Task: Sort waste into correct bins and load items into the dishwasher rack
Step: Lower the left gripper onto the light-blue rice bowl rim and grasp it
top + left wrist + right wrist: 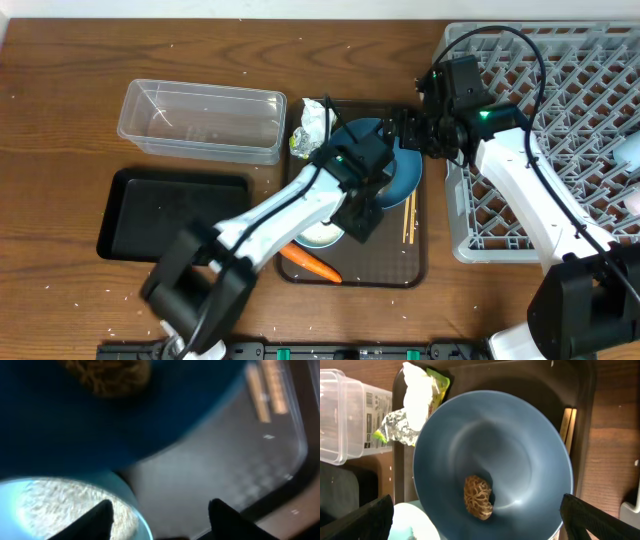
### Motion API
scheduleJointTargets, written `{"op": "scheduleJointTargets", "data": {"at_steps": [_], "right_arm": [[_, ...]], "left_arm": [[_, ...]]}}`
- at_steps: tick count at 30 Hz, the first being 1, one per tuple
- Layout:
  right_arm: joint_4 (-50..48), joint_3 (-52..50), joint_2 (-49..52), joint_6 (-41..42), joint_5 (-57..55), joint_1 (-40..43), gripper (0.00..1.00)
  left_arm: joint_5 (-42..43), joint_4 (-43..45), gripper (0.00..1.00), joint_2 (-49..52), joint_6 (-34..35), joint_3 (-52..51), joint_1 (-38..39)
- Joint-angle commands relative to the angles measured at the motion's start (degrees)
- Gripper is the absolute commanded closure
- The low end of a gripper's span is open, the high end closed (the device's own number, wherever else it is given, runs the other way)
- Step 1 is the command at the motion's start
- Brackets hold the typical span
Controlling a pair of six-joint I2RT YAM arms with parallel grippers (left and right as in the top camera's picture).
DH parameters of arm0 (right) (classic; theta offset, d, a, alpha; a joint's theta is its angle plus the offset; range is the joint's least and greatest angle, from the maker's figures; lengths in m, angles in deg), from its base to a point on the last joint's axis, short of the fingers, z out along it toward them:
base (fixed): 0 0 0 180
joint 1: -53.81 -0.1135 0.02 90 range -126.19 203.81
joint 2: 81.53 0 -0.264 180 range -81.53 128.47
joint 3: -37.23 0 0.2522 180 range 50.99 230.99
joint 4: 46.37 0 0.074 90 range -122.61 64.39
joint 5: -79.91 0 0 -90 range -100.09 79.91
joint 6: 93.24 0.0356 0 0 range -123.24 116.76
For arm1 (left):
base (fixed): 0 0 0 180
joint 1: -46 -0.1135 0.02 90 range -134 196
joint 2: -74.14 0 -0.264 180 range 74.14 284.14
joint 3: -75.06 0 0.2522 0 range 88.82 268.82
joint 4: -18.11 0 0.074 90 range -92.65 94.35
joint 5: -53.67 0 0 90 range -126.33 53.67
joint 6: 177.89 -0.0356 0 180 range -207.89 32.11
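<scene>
Right tool spread wide over dark-blue plate carrying wrinkled brown lump.

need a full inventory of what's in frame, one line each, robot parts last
dishwasher rack: 1, grey, table's right
clear tub: 1, transparent, upper left
black tray: 1, black, below tub
serving tray: 1, brown, centre
plate: 1, dark blue, on serving tray
food lump: 1, brown, on plate
wrapper: 1, white-yellow-green, serving tray's far-left corner
bowl: 1, light blue, on serving tray, partly hidden
carrot: 1, orange, serving tray's near-left
chopsticks: 1 pair, wooden, serving tray's right side
pale shapes: 2, whitish, rack's right edge, cut off
left pincer: 1, black, open, over bowl and plate
right pincer: 1, black, open, at plate's far-right rim
</scene>
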Motion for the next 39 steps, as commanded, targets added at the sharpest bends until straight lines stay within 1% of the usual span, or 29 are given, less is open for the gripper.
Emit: {"op": "scheduleJointTargets", "data": {"at_steps": [1,6,7,9,10,11,17,18,20,21,28,30,33,39], "right_arm": [[0.59,0.07,-0.02,0.7,0.48,-0.76,0.01],[0.76,0.07,-0.02,0.66,0.44,-0.76,0.01],[0.79,0.07,-0.02,0.63,0.42,-0.76,0.01],[0.79,0.07,-0.02,0.63,0.44,-0.76,0.01],[0.79,0.07,-0.02,0.63,0.44,-0.76,0.01],[0.76,0.07,-0.02,0.66,0.44,-0.76,0.01],[0.98,0.07,-0.02,0.66,0.44,-0.76,0.01],[1.11,0.07,-0.02,0.66,0.44,-0.76,0.01],[1.44,0.07,-0.02,0.63,0.44,-0.76,0.01],[1.64,0.07,-0.02,0.63,0.42,-0.76,0.01],[2.97,0.07,-0.02,0.46,0.42,-0.76,0.01],[3.19,0.07,-0.02,0.46,0.42,-0.76,0.01],[3.34,0.07,-0.02,0.46,0.42,-0.76,0.01],[3.37,0.07,-0.02,0.46,0.42,-0.76,0.01]], "left_arm": [[-0.33,-0.15,0.4,2.1,6.19,-0.37,-0.66],[-1.25,1.14,0.46,3.34,8.94,-0.37,-0.66],[-1.2,1.14,0.52,3.34,9.16,-0.37,-0.66],[-1.2,1.05,0.71,3.34,9.38,-0.37,-0.66],[-1.2,0.94,0.77,3.34,9.35,-0.37,-0.66],[-1.2,0.87,0.81,3.34,9.38,-0.37,-0.66],[-1.18,-0.44,0.81,3.74,9.35,-0.39,-0.66],[-1.16,-0.5,0.86,3.8,9.35,-0.39,-0.66],[-1.16,-0.87,0.92,3.82,9.57,-0.39,-0.66],[-1.2,-1.36,0.94,3.82,10.05,-0.37,-0.66],[-1.53,-4.35,0.94,3.5,10.49,-0.31,-0.66],[-3.65,-5.92,0.94,3.02,11.69,-0.26,-0.63],[-6.47,-8.35,0.94,1.64,11.72,-0.2,-0.63],[-8.52,-10.82,0.94,-3.13,12.39,-0.2,-0.66]]}}
